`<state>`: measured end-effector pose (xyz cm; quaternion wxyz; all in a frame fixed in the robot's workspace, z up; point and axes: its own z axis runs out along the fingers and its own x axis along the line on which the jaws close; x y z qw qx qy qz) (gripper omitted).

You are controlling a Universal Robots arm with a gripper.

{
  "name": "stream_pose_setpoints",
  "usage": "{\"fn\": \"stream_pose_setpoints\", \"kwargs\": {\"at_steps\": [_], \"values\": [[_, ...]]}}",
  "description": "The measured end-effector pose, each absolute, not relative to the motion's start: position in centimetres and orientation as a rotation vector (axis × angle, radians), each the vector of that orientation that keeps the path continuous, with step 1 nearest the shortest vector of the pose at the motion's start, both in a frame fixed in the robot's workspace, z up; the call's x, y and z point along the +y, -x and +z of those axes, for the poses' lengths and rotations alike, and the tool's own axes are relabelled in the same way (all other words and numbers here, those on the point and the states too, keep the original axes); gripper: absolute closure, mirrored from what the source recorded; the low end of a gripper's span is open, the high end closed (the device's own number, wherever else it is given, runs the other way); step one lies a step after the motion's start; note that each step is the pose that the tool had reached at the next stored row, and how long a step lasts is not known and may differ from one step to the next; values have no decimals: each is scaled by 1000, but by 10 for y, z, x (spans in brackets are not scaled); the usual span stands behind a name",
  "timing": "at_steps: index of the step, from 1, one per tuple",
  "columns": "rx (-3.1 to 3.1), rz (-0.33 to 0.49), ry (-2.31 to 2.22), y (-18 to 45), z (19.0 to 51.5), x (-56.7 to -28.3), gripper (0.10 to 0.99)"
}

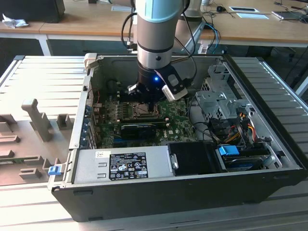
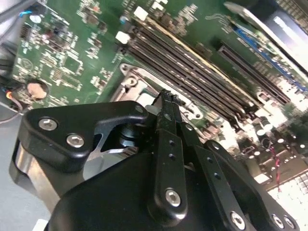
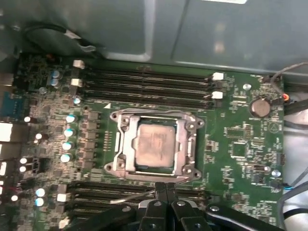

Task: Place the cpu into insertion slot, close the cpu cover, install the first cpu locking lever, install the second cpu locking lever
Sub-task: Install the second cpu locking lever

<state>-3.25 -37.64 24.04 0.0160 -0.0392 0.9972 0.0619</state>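
One chip seated, cover down, levers not clearly latched.
You have the cpu [image 3: 155,147] lying in the insertion slot [image 3: 121,126] with the cpu cover [image 3: 188,144] closed round it; the gripper [image 3: 166,188], fingers together and empty, hangs just beside the socket's edge. A thin lever [image 3: 132,198] looks loose there: pushed askew, it could slip or scrape the memory slots [image 3: 144,82] close by.
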Motion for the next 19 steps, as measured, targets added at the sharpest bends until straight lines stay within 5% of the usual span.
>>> {"fn": "stream_pose_setpoints", "kwargs": {"at_steps": [19], "values": [[3106,197,121,56,219,-379,980]]}}
